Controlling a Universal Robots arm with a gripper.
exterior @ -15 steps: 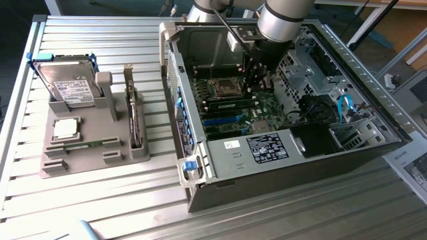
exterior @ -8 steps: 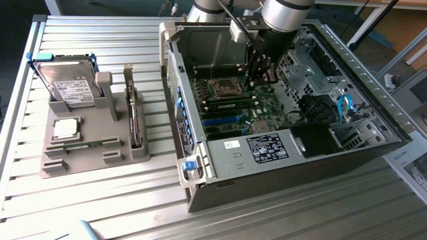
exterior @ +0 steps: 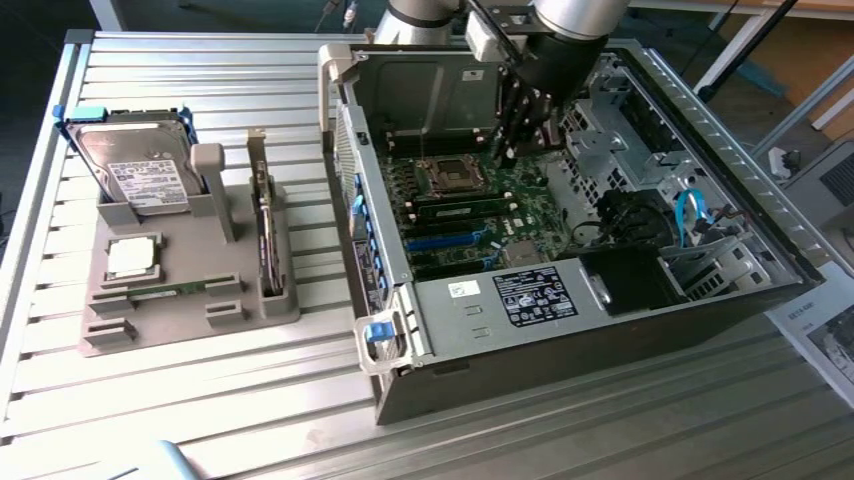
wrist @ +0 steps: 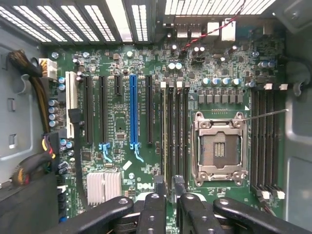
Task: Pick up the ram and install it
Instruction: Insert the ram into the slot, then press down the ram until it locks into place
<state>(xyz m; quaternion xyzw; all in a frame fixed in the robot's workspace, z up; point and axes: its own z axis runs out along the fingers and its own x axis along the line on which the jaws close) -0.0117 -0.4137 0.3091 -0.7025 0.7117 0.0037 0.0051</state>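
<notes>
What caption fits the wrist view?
Black gripper poised above long black memory slots beside square silver processor socket on green motherboard.

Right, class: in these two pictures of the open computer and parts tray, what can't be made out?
- Exterior view: hard drive label print, too small to read.
- Exterior view: chips on the ram, too small to count; it sits low in the grey holder.
- Wrist view: one end of the memory slots, hidden behind the end effector.
- Exterior view: printed sheet, cut off by the right edge.
</notes>
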